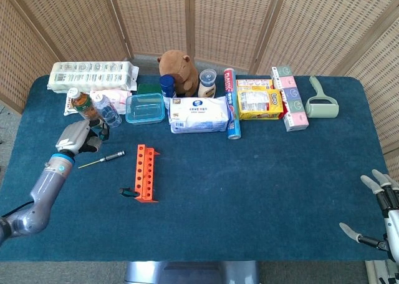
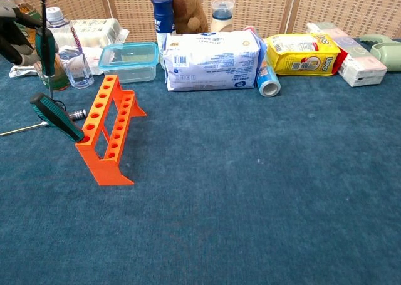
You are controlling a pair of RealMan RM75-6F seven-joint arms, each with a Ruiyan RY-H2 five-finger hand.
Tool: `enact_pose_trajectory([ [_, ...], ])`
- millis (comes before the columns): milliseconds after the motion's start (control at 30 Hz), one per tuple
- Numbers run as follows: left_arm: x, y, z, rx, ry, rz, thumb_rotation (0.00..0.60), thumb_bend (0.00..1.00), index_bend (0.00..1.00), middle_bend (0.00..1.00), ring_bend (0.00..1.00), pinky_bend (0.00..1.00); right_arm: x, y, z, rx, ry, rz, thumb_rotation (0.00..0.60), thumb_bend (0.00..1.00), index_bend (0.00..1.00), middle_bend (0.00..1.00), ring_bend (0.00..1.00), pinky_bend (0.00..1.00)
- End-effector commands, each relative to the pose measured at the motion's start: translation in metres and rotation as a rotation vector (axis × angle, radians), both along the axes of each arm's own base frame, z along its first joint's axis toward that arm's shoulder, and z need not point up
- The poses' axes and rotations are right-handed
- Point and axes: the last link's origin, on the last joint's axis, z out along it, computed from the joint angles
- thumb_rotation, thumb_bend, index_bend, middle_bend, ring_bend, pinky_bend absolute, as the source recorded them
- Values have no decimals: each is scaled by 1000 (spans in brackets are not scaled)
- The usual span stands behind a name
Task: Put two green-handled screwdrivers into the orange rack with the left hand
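A: What's in the rack (image 2: 108, 134) so far?
B: We see one green screwdriver (image 2: 57, 117) stuck in its near end, handle out at 9 o'clock.
A: And the second?
B: Left hand (image 1: 76, 136) grasps another green screwdriver (image 2: 44, 44) upright by the bottles (image 2: 65, 49). Right hand (image 1: 381, 204) hangs released, fingers apart.
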Motion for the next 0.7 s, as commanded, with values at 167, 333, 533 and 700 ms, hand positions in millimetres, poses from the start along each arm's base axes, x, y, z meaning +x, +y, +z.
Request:
enact_pose_trajectory([
  [167,6,-15,28,9,-100,-34,600,492,539,943,894,953,1,0,-2,2,4,-1,502,0,138,56,0,0],
  [333,21,-30,42,-10,-183,-73,600,494,540,943,894,952,1,0,-2,1,8,-1,504,0,138,56,0,0],
  [533,36,-48,56,-38,-273,-118,600,493,539,943,894,953,1,0,-2,-1,8,-1,501,0,137,56,0,0],
  [700,48,-67,64,-83,-372,-161,600,494,540,943,894,953,1,1,-2,-2,9,0,501,0,137,57,0,0],
])
